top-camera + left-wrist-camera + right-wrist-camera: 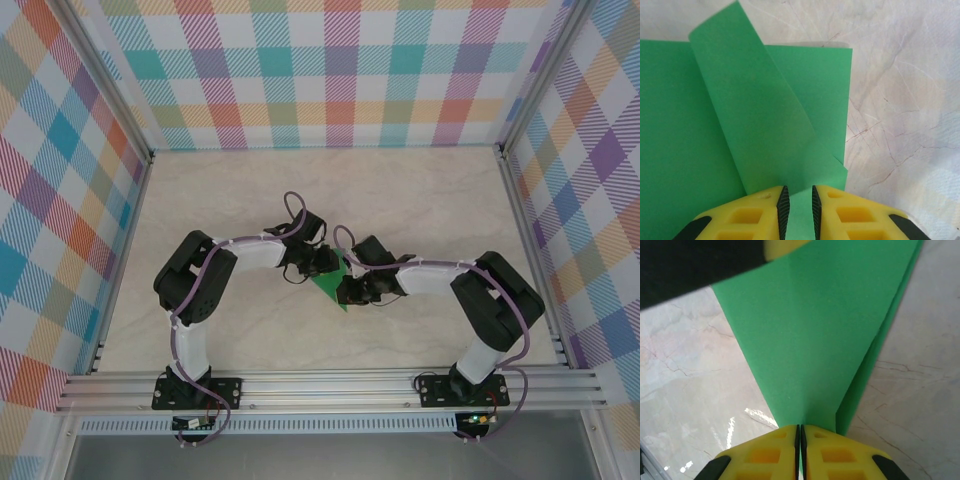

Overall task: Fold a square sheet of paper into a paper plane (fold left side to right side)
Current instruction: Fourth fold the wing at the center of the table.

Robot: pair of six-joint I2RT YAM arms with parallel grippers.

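Surface: a pale, marble-veined surface (330, 190) is lying flat and looking clean, with fine brownish veins showing in the left wrist view (900, 100) and glare spots showing in the right wrist view (690, 365).

Room: plaid multicolour walls (330, 70) are enclosing the surface on the side facing the aluminium rail (330, 385) and at both ends of that rail. Metal posts are standing at the far corners.

Task item: the sheet of paper (330, 285) is sitting beyond the rail, about midway along it and well short of the wall facing it. It is bright green and partly folded. In the left wrist view one flap (740, 125) is curling up over the flat layer beneath it. In the right wrist view the paper (825, 330) is tapering toward the fingers, with a second layer showing along its right edge.

Left gripper (797, 197): its jaws are parted a little over the paper.

Right gripper (800, 432): its jaws are pressing together on the paper's tapered end.

Both grippers are meeting over the paper, left (322, 263) and right (357, 290).
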